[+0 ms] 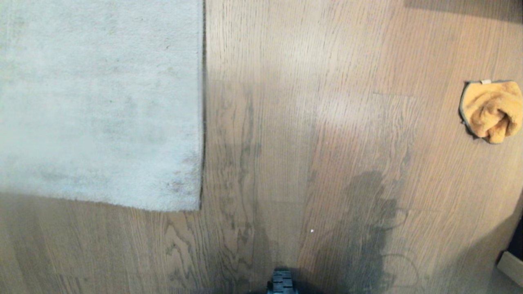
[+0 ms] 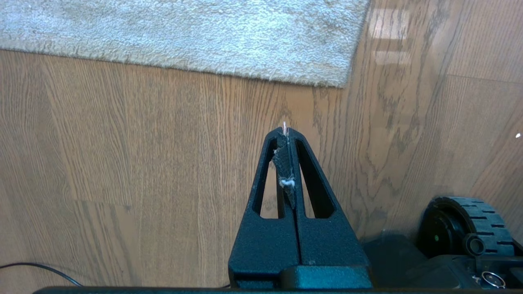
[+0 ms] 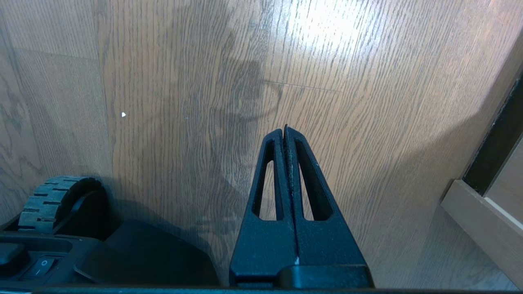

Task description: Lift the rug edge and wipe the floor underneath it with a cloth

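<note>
Rug (image 1: pixel 98 102) lies flat at left, corner (image 1: pixel 195 204) nearest; soft, floppy but large (likely heavy): pinch that corner. Cloth (image 1: pixel 492 110) sits bunched far right on floor (image 1: pixel 318 143); light, limp. Left gripper (image 2: pixel 286 132) and right gripper (image 3: pixel 284 130) closed, empty.

Left gripper (image 2: pixel 287 132): my fingers are pressed flat together, tips meeting in a point, nothing gripped; a bit of pale fluff clings to the torn pad between them.
Left arm: I have it tucked low by the base, pointing forward and down above the boards.
Right gripper (image 3: pixel 284 130): fingers closed tight along their whole length, empty.
Right arm: tucked low on the other side of the base, aimed the same way.
Head view: neither of my arms shows there, only the front wheel (image 1: pixel 281 283) at the bottom edge.
</note>
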